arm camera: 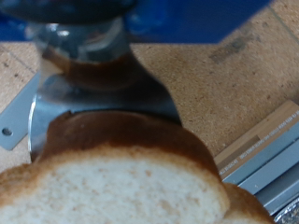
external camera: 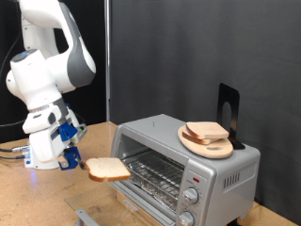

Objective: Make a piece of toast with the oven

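My gripper (external camera: 83,167) has a metal spatula under one edge of the piece of toast (external camera: 108,169), a pale slice with a brown crust. It holds the slice level in the air, just off the exterior view's left of the oven (external camera: 202,158). The oven's glass door (external camera: 141,196) is dropped open and the wire rack (external camera: 155,172) shows inside. In the wrist view the toast (arm camera: 121,182) fills the lower part, with the spatula's metal blade (arm camera: 98,93) behind it and the door's edge (arm camera: 271,159) beside it.
A round light-wood board (external camera: 209,143) lies on the oven's roof with two more bread slices stacked on it. A black stand (external camera: 229,111) rises behind it. Knobs (external camera: 191,196) are on the oven's front. The wooden table (external camera: 38,202) spreads below the arm.
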Controlling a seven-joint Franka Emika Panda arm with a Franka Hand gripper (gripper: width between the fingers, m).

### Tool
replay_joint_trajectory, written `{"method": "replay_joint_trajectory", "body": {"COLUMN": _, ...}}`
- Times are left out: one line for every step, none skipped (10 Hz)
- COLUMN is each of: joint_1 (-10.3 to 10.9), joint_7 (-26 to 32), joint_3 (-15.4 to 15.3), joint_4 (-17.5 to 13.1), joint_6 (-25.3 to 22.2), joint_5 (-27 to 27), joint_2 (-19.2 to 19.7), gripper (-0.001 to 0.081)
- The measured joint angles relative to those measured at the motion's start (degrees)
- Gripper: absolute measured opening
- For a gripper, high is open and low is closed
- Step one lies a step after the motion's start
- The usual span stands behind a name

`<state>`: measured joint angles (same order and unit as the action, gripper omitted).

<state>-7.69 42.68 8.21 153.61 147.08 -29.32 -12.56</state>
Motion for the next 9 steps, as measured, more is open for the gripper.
{"method": "replay_joint_trajectory", "body": {"joint_1": 0.0, "joint_7": 0.4, "joint_3": -0.1, "joint_4": -1.6, "joint_6": -1.3, "joint_5": 1.7, "joint_2": 1.3, "gripper": 0.0395}}
{"method": "replay_joint_trajectory", "body": {"joint_1": 0.0, "joint_7": 0.4, "joint_3": -0.3, "joint_4": -3.2, "joint_6": -2.7, "joint_5": 3.0, "joint_2": 2.9, "gripper": 0.0395}}
{"method": "replay_joint_trajectory", "body": {"joint_1": 0.0, "joint_7": 0.4, "joint_3": -0.7, "joint_4": -4.8, "joint_6": -3.6, "joint_5": 3.7, "joint_2": 4.5, "gripper": 0.0395}}
{"method": "replay_joint_trajectory", "body": {"joint_1": 0.2, "joint_7": 0.3, "joint_3": -1.3, "joint_4": -6.2, "joint_6": -3.7, "joint_5": 3.8, "joint_2": 6.1, "gripper": 0.0395}}
{"method": "replay_joint_trajectory", "body": {"joint_1": 0.6, "joint_7": 0.2, "joint_3": -2.1, "joint_4": -7.5, "joint_6": -3.6, "joint_5": 3.4, "joint_2": 7.7, "gripper": 0.0395}}
{"method": "replay_joint_trajectory", "body": {"joint_1": 1.2, "joint_7": 0.0, "joint_3": -3.1, "joint_4": -8.6, "joint_6": -3.1, "joint_5": 2.9, "joint_2": 9.0, "gripper": 0.0395}}
{"method": "replay_joint_trajectory", "body": {"joint_1": 2.0, "joint_7": 0.0, "joint_3": -4.2, "joint_4": -9.4, "joint_6": -2.4, "joint_5": 2.1, "joint_2": 10.0, "gripper": 0.0395}}
{"method": "replay_joint_trajectory", "body": {"joint_1": 2.7, "joint_7": 0.0, "joint_3": -5.3, "joint_4": -9.9, "joint_6": -2.1, "joint_5": 1.6, "joint_2": 10.6, "gripper": 0.0395}}
{"method": "replay_joint_trajectory", "body": {"joint_1": 3.3, "joint_7": -0.2, "joint_3": -6.3, "joint_4": -10.3, "joint_6": -2.1, "joint_5": 1.6, "joint_2": 11.1, "gripper": 0.0395}}
